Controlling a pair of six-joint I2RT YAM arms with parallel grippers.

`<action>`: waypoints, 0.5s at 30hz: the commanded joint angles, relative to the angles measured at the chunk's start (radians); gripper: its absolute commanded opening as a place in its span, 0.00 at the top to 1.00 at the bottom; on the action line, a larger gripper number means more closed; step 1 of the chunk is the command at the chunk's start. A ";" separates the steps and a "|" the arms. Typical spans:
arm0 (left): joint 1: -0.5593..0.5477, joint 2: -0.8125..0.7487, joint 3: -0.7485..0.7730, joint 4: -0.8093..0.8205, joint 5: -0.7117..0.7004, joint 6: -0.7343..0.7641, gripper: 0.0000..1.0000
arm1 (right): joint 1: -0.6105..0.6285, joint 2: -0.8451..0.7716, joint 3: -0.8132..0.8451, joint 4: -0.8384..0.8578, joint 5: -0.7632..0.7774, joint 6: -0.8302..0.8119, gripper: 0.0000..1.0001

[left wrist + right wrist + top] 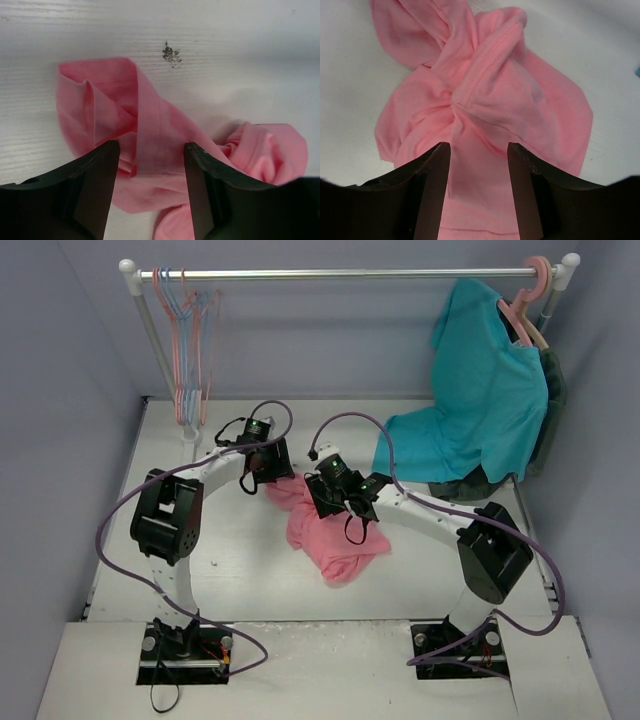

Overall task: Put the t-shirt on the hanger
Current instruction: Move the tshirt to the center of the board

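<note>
The pink t-shirt (330,535) lies crumpled and twisted on the white table, between the two arms. My left gripper (264,480) is open over the shirt's far left end. In the left wrist view a folded band of the t-shirt (100,105) runs between the spread fingers of the left gripper (151,147). My right gripper (337,503) is open over the middle of the shirt. In the right wrist view the t-shirt (495,75) fills the gap of the right gripper (479,147). The thin pink hanger (180,350) hangs on the rail at the far left among blue ones.
A rail (350,273) spans the back. A teal t-shirt (480,390) hangs on a thick pink hanger (538,280) at the right, over a dark garment (553,400). Thin blue hangers (200,330) hang at the left. Grey walls close in both sides.
</note>
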 commanded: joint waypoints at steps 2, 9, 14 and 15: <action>-0.004 -0.013 0.046 0.054 0.023 -0.010 0.50 | 0.002 0.000 0.038 0.056 -0.028 -0.011 0.50; -0.004 -0.001 0.051 0.061 0.055 -0.019 0.81 | 0.002 0.034 0.024 0.065 -0.036 -0.008 0.58; -0.002 -0.062 0.052 0.032 0.032 -0.012 1.00 | -0.001 0.041 0.009 0.074 -0.049 -0.012 0.75; -0.002 -0.073 0.055 0.006 0.026 -0.007 1.00 | -0.003 0.040 0.003 0.075 -0.045 -0.014 0.86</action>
